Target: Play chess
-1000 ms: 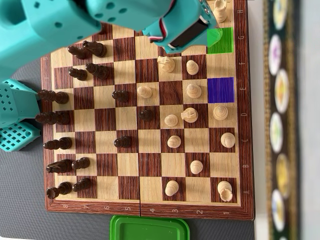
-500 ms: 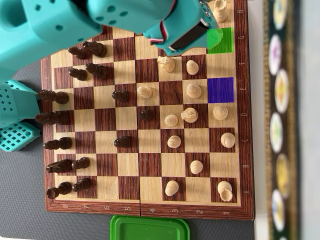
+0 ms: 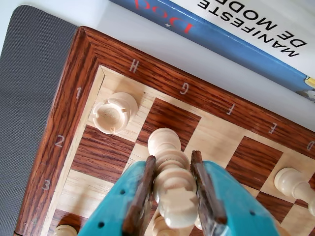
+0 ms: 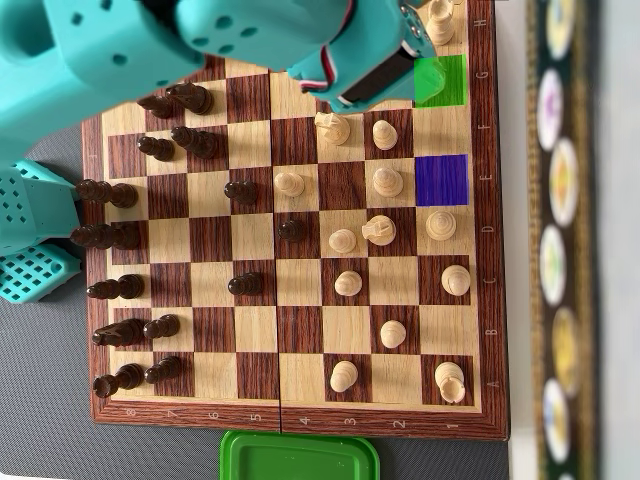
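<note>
Clearly the gripper (image 3: 173, 196) is clamped on a pale piece (image 3: 172, 184), its two brown-padded fingers (image 3: 140, 194) pressing the piece's ringed stem from either side. In the wrist view the piece's long axis runs up the picture, its base pointing toward the board (image 3: 162, 56) edge near the letter G, over the first or second rank. Whether its base rests on the wood or hangs just above it I cannot tell.

My reading is that the move turns on the green square (image 4: 441, 80) and the blue square (image 4: 441, 180): in the overhead view both lie in the outermost column, the green one just beside the arm's tip, the blue one two squares further down the picture. If blue is the target, the piece must travel that way along the edge.

Only the wrist view shows the grasp, though both views show the rook (image 3: 113, 113) in the corner. The overhead view hides the held piece under the arm (image 4: 370, 60), yet only it shows the coloured squares.
</note>
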